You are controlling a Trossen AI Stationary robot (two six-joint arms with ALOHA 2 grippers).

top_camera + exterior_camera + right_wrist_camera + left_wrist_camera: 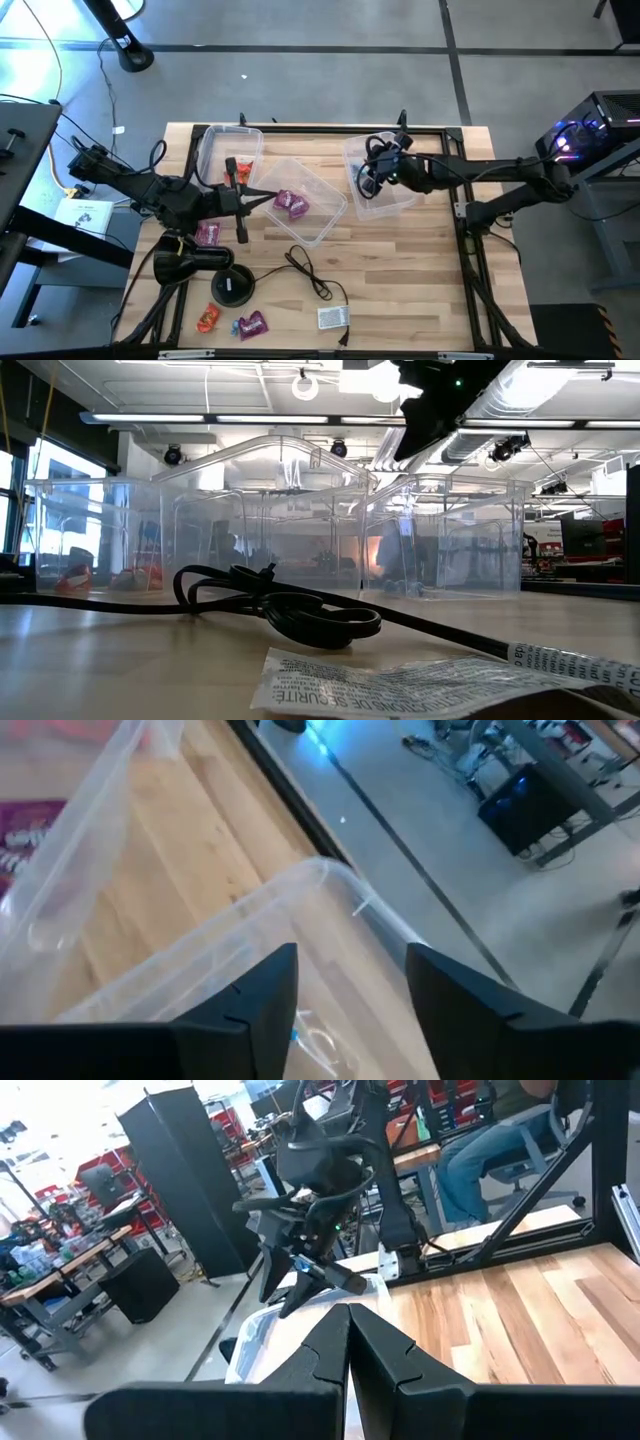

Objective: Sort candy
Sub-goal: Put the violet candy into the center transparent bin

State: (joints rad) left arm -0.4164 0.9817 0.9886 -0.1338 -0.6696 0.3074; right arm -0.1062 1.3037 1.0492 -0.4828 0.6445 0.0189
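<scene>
purple wrapped candy (pixel 292 203) sits in the middle clear plastic bin (pixel 325 222); several remain loose. left gripper (pixel 268 197) closed, empty; right gripper (pixel 364 178) parted, empty.

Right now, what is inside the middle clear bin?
The middle bin holds purple candies, seen from above. The shut left gripper reaches over its edge and may cover more. The open right gripper is over the right bin.
</scene>
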